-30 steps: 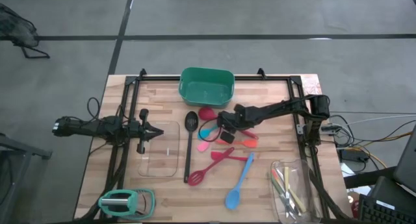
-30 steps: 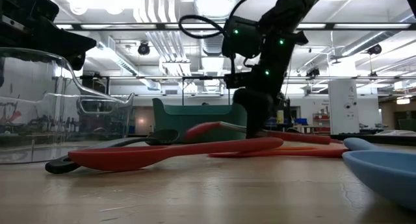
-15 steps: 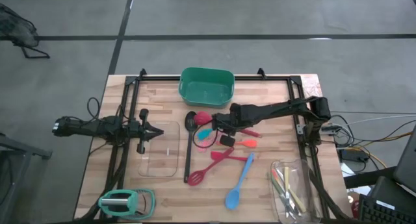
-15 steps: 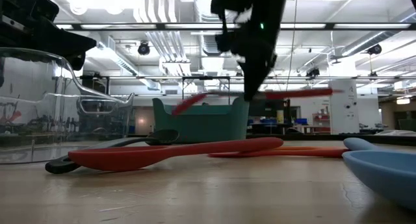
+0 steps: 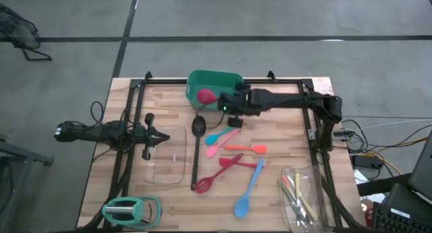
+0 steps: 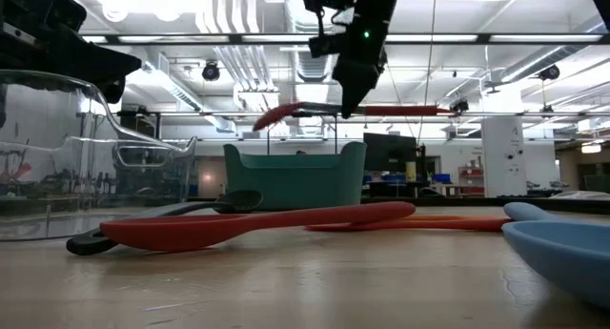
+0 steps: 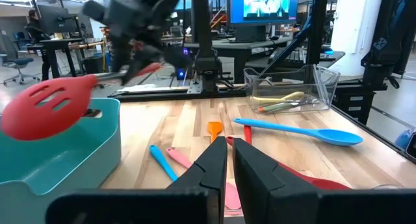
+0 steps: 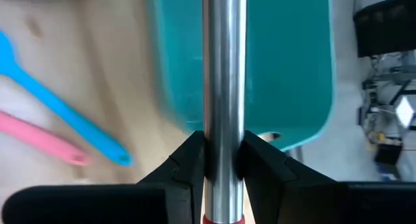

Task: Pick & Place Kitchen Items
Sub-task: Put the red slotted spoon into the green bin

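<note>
Above the green tub (image 5: 214,89), right tool (image 5: 228,106) now clamps the red slotted spoon (image 5: 204,96) by its metal shaft, lifted off the desk (image 5: 277,186) a second ago; drop looks next. Left tool (image 5: 154,138) idles closed near the glass tray (image 5: 167,167).

I see open air above the tub (image 5: 214,91), apart from the red spoon (image 5: 206,96) and the right tool holding it. Mid-worktop (image 5: 283,145) is cluttered: black spoon (image 5: 196,152), teal (image 5: 217,136), pink (image 5: 223,141), orange (image 5: 244,148), red (image 5: 223,173) and blue (image 5: 248,190) utensils lie close together. I find bare wood right of them, short of the corner tray (image 5: 304,196).
</note>
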Tool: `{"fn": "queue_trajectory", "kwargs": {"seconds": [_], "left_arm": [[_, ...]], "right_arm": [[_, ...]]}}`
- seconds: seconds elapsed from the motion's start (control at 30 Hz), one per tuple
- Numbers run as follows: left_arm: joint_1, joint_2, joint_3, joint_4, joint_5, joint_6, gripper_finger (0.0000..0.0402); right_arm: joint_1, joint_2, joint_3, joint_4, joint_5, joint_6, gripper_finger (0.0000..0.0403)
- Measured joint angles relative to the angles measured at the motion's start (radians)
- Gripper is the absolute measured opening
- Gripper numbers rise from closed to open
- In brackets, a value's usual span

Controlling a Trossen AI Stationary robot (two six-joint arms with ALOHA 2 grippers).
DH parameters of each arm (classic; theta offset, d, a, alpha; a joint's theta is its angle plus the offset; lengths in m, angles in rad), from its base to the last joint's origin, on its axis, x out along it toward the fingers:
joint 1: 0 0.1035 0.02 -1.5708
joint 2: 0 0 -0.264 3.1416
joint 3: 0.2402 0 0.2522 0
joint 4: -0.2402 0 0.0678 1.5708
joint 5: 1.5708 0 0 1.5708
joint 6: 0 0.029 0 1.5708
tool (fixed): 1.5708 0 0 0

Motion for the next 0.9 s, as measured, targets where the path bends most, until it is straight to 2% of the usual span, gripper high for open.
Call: {"fn": "queue_trajectory", "kwargs": {"seconds": [0.13,0.23,0.4,0.53,0.67,0.9], "left_arm": [[0.000,0.000,0.000,0.000,0.000,0.000,0.0032],[0.000,0.000,0.000,0.000,0.000,0.000,0.0032],[0.000,0.000,0.000,0.000,0.000,0.000,0.0032],[0.000,0.000,0.000,0.000,0.000,0.000,0.0032],[0.000,0.000,0.000,0.000,0.000,0.000,0.0032],[0.000,0.000,0.000,0.000,0.000,0.000,0.0032]], "right_arm": [[-0.068,0.001,0.000,0.006,-0.001,-0.115,0.0089],[-0.116,0.005,-0.003,0.026,-0.012,-0.180,0.0084],[-0.180,0.005,-0.019,0.131,-0.120,-0.309,0.0072],[-0.221,0.016,-0.023,0.194,-0.194,-0.350,0.0087],[-0.238,0.052,-0.024,0.202,-0.211,-0.420,0.0096],[-0.236,0.121,-0.012,0.228,-0.207,-0.576,0.0085]]}}
